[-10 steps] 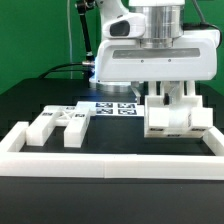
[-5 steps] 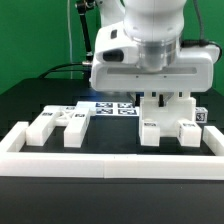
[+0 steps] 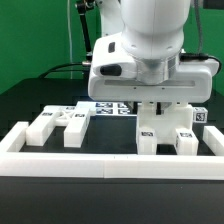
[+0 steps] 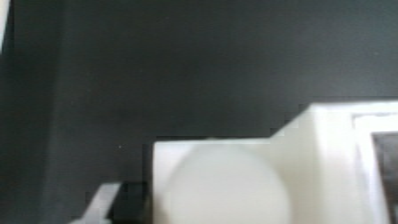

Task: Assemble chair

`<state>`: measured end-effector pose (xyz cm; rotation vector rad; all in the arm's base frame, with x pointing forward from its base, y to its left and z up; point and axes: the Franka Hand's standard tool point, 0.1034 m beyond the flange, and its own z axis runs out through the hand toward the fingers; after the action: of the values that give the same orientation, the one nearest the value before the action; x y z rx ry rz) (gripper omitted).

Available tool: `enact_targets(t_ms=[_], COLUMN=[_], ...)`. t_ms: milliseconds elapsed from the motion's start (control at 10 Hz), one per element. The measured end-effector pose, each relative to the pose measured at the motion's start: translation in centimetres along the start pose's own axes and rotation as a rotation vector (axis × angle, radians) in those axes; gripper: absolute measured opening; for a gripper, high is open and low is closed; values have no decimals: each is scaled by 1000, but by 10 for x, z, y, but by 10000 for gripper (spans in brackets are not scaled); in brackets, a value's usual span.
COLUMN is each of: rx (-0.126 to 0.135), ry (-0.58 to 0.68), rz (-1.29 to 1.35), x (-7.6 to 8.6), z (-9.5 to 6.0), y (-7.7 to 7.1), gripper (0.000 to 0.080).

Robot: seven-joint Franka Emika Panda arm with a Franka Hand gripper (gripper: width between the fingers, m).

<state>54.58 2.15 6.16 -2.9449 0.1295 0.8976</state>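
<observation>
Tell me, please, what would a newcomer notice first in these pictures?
The big white robot arm fills the upper middle of the exterior view, its gripper closed on a blocky white chair piece at that view's right. At its left, more white chair pieces lie on the black table behind the long white rail.

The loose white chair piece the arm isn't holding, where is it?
The loose chair piece lies on the black table at the exterior view's left, inside a corner of the white border rail, with the marker board just right of it.
</observation>
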Motion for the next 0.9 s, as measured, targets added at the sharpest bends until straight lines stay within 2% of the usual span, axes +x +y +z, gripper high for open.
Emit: enact_targets(t_ms=[100,200,300,500,900], rx=[0,0,-1,0,19], ry=[0,3,18,30,81], rz=[0,1,-1,-5,-43], x=[0,1,4,5,4], z=[0,0,-1,-6,-33], y=[0,1,0,-1,7], gripper=[522,522,626,642,649])
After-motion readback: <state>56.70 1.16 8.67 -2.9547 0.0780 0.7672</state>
